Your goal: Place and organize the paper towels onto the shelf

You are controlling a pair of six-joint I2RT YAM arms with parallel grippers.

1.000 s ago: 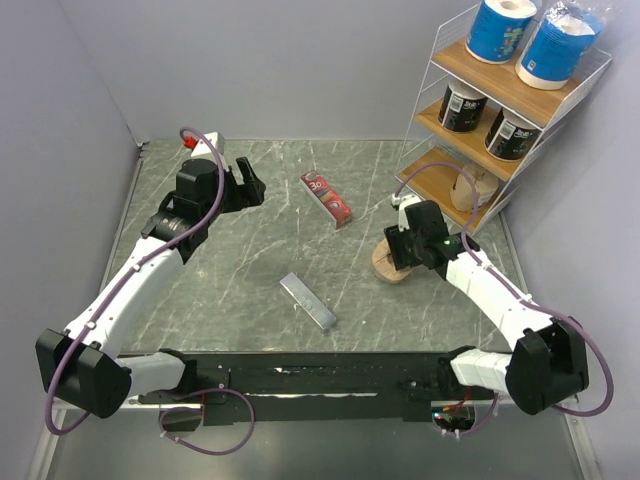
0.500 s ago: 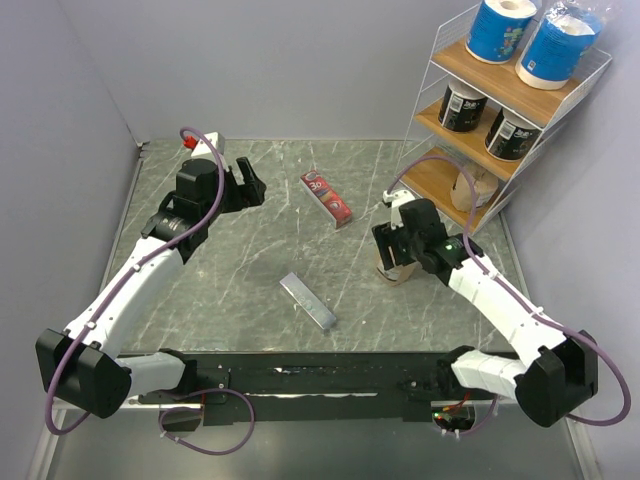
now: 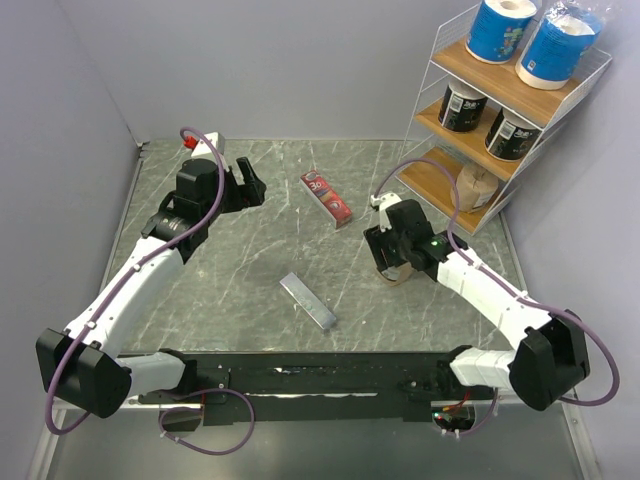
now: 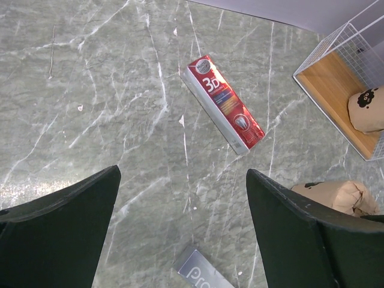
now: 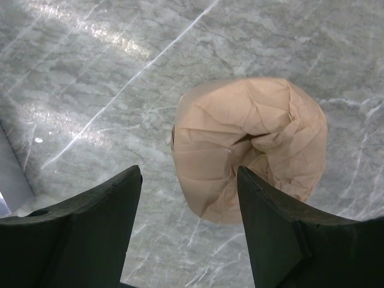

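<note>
One tan-brown roll (image 5: 252,147) stands on end on the table, just ahead of my right gripper (image 5: 187,174), which is open and hovers above it without touching. In the top view this roll (image 3: 399,274) shows partly under the right gripper (image 3: 381,254). The white wire shelf (image 3: 430,75) holds two blue rolls (image 3: 500,28) on top, two black rolls (image 3: 462,103) in the middle and one tan roll (image 3: 478,185) on the bottom tier. My left gripper (image 4: 183,174) is open and empty over the far left of the table (image 3: 245,188).
A flat red packet (image 3: 328,197) lies mid-table toward the back, also in the left wrist view (image 4: 223,105). A grey bar (image 3: 308,302) lies near the front centre. Grey walls close in the left, back and right sides.
My right gripper has shifted left and slightly back over the tan roll, and its arm has swung with it. The left arm has not moved.
</note>
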